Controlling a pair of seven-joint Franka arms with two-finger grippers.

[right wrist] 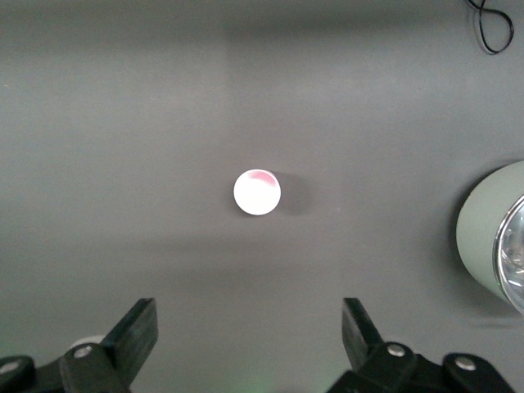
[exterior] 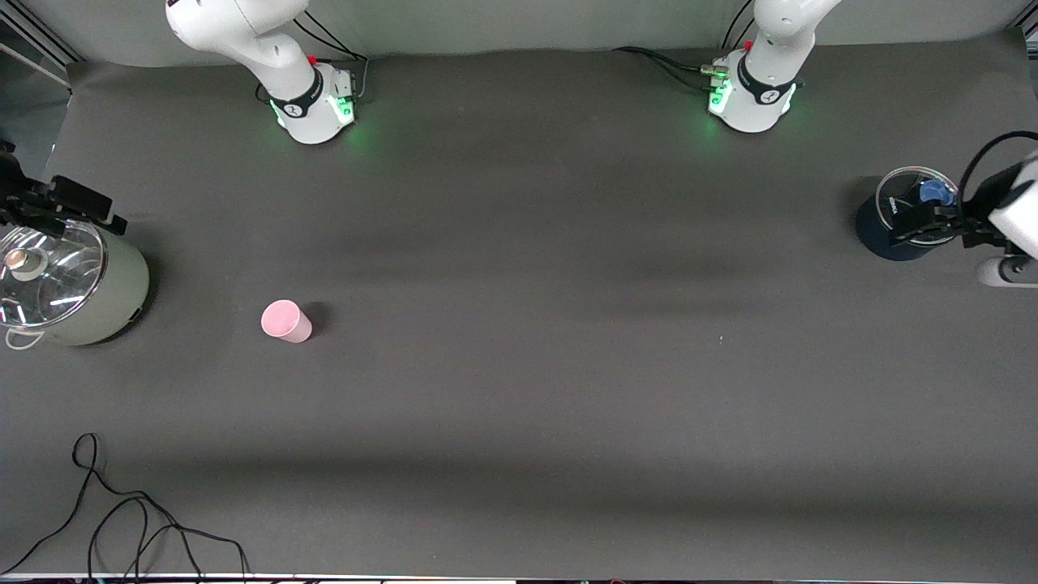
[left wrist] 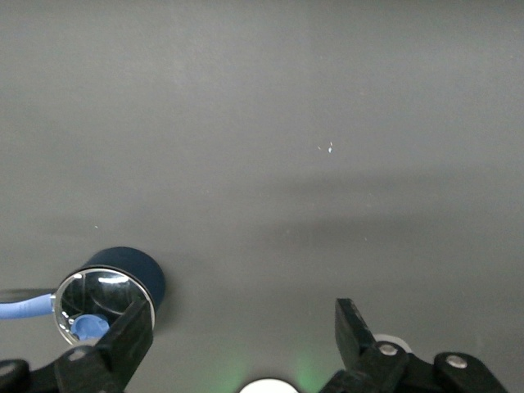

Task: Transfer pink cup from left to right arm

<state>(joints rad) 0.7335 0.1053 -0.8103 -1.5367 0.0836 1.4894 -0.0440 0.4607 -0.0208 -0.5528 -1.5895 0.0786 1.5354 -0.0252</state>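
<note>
Pink cup (exterior: pixel 285 320) alone on the table (exterior: pixel 519 405), both grippers spread wide and empty.

Front view: upright near the green pot (exterior: pixel 77 284) at the right arm's end, nearer the camera than the right arm's base; right gripper (exterior: pixel 49 207) over that pot, left gripper (exterior: pixel 932 223) over the dark blue pot (exterior: pixel 888 227) at the left arm's end. Left wrist view: fingers (left wrist: pixel 131 336) parted wide, holding nothing, blue pot (left wrist: pixel 123 274) beside one finger. Right wrist view: fingers (right wrist: pixel 139 327) far apart and bare, cup (right wrist: pixel 257 192) standing clear of them, pot (right wrist: pixel 483 237) at the edge.
</note>
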